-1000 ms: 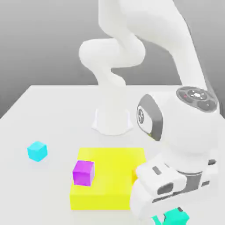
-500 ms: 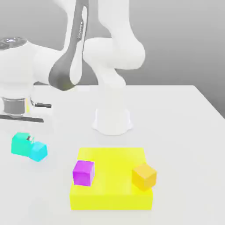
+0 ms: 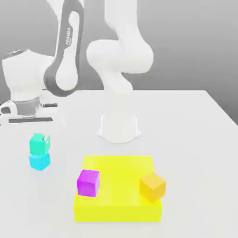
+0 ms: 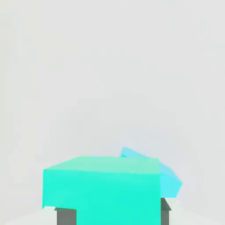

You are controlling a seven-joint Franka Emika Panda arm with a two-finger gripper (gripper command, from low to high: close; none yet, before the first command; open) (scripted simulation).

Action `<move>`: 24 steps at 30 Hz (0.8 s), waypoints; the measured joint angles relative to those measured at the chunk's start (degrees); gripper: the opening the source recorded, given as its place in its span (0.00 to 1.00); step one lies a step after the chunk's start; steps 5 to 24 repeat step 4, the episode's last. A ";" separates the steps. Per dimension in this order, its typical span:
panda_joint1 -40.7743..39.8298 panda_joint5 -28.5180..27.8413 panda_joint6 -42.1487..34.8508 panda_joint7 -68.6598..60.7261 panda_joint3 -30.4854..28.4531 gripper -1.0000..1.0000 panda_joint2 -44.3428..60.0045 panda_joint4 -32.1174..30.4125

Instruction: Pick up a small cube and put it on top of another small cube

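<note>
On the white table (image 3: 195, 139), claw (image 3: 41, 139) clamped on teal cube (image 3: 38, 144), atop sky-cyan cube (image 3: 39, 161).

arm (image 3: 65, 56): bent low | pincer (image 4: 112, 213): clamped shut, pointing down

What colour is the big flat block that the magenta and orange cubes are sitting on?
Bright yellow; the flat block shows best in the exterior view.
</note>
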 joint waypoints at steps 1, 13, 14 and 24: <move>0.26 1.19 0.81 -0.85 0.06 0.00 0.89 0.04; 0.80 3.28 3.50 -2.31 0.30 0.00 3.26 0.01; 0.80 3.28 3.50 -2.31 0.30 0.00 3.26 0.01; 0.80 3.28 3.50 -2.31 0.30 0.00 3.26 0.01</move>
